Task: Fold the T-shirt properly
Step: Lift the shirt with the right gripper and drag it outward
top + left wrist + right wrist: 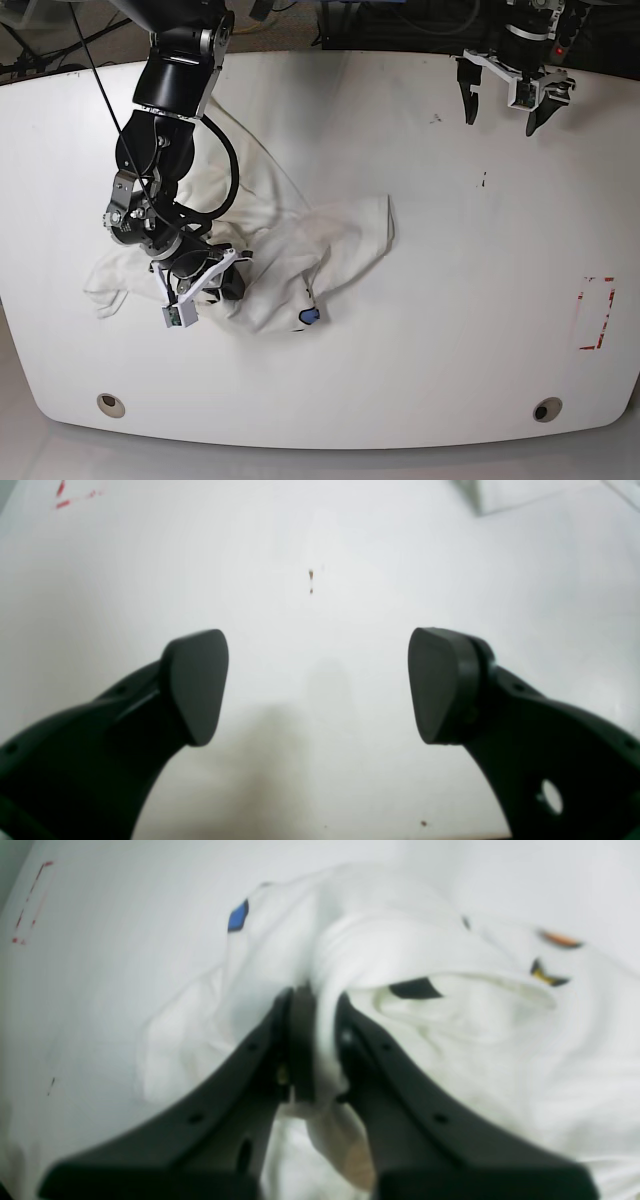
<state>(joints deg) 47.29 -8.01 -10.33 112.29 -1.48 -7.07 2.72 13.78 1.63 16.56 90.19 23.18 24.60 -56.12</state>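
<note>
Under the left wrist camera, the left gripper (318,685) is hanging with jaws spread wide, nothing but bare white tabletop (320,555) below. Over on the right wrist view, the right gripper (314,1040) is clenching a fold of the crumpled white printed cotton T-shirt (450,1005). From the base view, the shirt is lying bunched on the table's left half; lifting slowly should be shaking it flat.

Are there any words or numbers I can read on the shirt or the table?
None can be read.
T-shirt: crumpled, pinched in the right tool; only blue, orange, yellow and black scraps of print show, no letters.
Table: red marks near its edge, an outline and not a word.
</note>
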